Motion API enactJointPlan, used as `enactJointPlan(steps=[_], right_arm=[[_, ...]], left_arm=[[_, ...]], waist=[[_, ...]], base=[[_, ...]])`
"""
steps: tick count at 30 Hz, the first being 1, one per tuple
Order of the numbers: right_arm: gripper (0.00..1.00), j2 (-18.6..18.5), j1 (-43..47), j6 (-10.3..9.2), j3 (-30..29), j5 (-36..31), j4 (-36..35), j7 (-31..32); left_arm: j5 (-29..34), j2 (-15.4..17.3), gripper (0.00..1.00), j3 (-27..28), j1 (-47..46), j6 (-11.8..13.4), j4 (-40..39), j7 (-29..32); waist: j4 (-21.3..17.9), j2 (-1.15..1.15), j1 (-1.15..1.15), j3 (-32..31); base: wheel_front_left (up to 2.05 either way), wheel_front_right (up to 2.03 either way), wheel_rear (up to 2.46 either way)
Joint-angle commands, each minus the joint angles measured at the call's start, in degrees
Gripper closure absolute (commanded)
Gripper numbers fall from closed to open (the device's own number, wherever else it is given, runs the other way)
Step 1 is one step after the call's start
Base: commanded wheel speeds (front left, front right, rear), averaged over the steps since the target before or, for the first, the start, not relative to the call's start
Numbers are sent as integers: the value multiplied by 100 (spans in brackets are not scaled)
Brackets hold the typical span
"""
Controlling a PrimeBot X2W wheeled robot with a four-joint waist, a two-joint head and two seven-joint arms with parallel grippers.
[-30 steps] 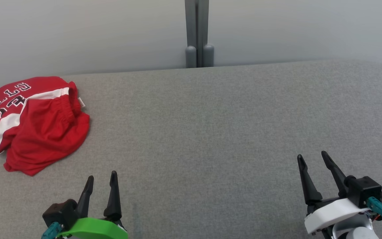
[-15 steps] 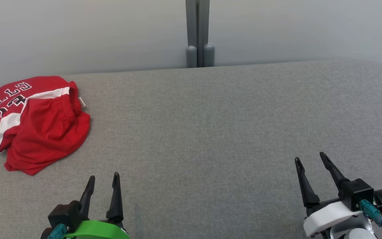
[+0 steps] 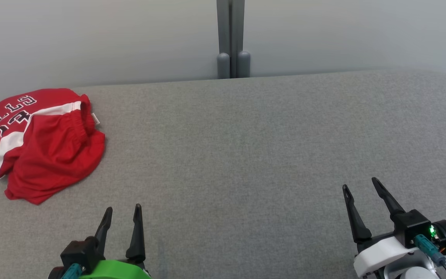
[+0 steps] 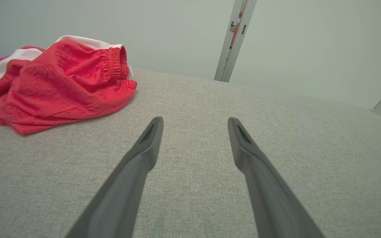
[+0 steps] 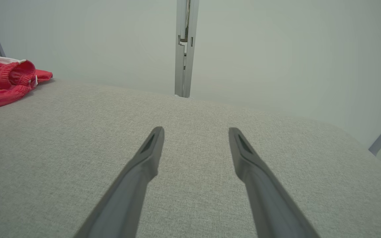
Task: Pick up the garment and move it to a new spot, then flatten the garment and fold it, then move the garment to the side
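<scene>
A: Garment [image 3: 45, 155]: where was it?
B: Bunched on the grey surface [image 3: 246, 135], far left.
A: Grippers?
B: Left gripper [image 3: 123, 207] and right gripper [image 3: 360, 183] sat at the near edge, both with fingers apart, holding nothing.

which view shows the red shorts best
Head view: from above, the red shorts show lettering, white stripe and waistband, though the frame's left edge crops them. Left wrist view has the red shorts closer but low, lettering hidden. Right wrist view catches one end.
</scene>
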Motion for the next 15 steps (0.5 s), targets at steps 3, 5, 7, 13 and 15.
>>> enactJointPlan(steps=[3,5,7,13,15], right_arm=[[0,-10,67,0,2,49,24,-21],[0,-10,62,0,1,56,30,-22],[0,-10,58,0,0,66,34,-22],[0,-10,74,0,-39,74,18,-21],[0,-10,102,0,-83,92,15,-22]], left_arm=[[0,40,0,12,57,-33,26,-4],[0,40,0,16,50,-34,39,-3],[2,40,0,16,44,-28,46,-3],[-4,40,0,-11,6,-30,86,-4],[-6,40,0,-41,-32,-30,91,-3]], waist=[[4,0,0,1],[6,0,0,2],[8,0,0,4],[53,0,0,16],[138,0,0,18]], base=[[0,0,0],[0,0,0],[0,0,0],[0,0,0],[0,0,0]])
